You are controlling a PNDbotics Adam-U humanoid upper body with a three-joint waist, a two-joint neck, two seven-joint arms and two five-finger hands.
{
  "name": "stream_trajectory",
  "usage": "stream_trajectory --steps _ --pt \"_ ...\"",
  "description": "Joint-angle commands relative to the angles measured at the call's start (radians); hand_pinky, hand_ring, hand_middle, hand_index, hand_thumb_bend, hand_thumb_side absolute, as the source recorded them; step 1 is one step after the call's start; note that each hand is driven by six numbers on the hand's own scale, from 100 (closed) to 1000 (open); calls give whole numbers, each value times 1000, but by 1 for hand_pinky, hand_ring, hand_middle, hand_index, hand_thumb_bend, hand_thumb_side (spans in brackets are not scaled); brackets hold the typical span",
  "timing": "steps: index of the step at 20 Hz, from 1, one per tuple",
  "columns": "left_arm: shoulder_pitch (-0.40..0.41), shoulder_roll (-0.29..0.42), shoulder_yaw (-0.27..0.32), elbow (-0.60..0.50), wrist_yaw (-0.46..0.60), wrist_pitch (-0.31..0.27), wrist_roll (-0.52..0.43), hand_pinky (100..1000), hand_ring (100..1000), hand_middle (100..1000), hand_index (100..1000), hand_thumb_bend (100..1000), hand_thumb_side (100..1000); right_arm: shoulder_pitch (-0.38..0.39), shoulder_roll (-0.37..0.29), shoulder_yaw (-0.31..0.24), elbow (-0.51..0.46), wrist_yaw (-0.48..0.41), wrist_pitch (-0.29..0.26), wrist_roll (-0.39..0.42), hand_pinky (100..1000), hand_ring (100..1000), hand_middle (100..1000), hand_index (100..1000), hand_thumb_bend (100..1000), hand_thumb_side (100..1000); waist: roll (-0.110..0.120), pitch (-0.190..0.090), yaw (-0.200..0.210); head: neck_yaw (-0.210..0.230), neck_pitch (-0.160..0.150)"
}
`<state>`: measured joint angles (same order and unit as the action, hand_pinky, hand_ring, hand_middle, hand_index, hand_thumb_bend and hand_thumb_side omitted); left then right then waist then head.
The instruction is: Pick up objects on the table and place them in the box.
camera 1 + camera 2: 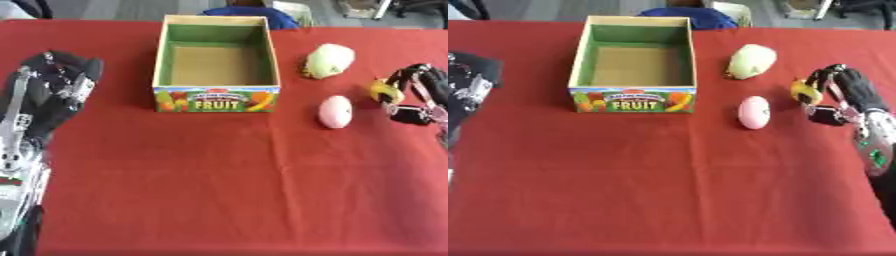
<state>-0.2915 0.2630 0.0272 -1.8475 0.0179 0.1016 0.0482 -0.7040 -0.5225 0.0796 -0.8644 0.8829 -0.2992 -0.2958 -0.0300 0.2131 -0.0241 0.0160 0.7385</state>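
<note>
The near half of the red tabletop (219, 190) is bare cloth. At the left edge the robot's left hand (54, 87) rests above the tabletop, palm and fingers reaching toward the far side; the fingers look relaxed and hold nothing, well apart from the box.

Farther in, on the right side, lies a pink egg-shaped object (753, 112) on the cloth, touching nothing. Just to its right the right hand (843, 95) comes in from the right edge, its fingers (826, 116) curled round a small yellow object (805, 91); whether that object is lifted off the cloth or rests on it cannot be told.

Level with these, left of centre, stands the open box (217, 99), its front wall printed with fruit pictures and the word FRUIT, its inner walls green and its floor brown. Nothing shows inside it.

Beyond the pink object and to the right of the box lies a pale green object (330, 60), rounded and lying on its side, apart from the box and from the right hand.
</note>
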Motion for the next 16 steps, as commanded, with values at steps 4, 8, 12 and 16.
stream_trajectory --steps 4,8,12,16 --pt "-10 7 -2 -15 7 -1 -3 593 519 515 561 502 358 -16 -31 -17 -28 -61 21 -102 594 699 226 376 100 100 -1 -17 0 1 6" --pt "-9 7 -1 -16 7 -2 -2 593 520 515 561 502 358 -21 -47 -9 -77 -107 19 -104 595 699 225 374 100 100 -2 -18 -1 2 6" --pt "-9 8 -1 -16 7 -2 -2 593 520 515 561 502 357 -42 -62 4 -137 -160 21 -72 596 694 224 372 100 100 -2 -19 -3 3 7" --pt "-7 8 -2 -16 7 -2 -3 593 520 515 561 501 358 -96 -65 24 -188 -194 12 -34 597 683 226 372 100 100 -2 -21 -4 1 9"
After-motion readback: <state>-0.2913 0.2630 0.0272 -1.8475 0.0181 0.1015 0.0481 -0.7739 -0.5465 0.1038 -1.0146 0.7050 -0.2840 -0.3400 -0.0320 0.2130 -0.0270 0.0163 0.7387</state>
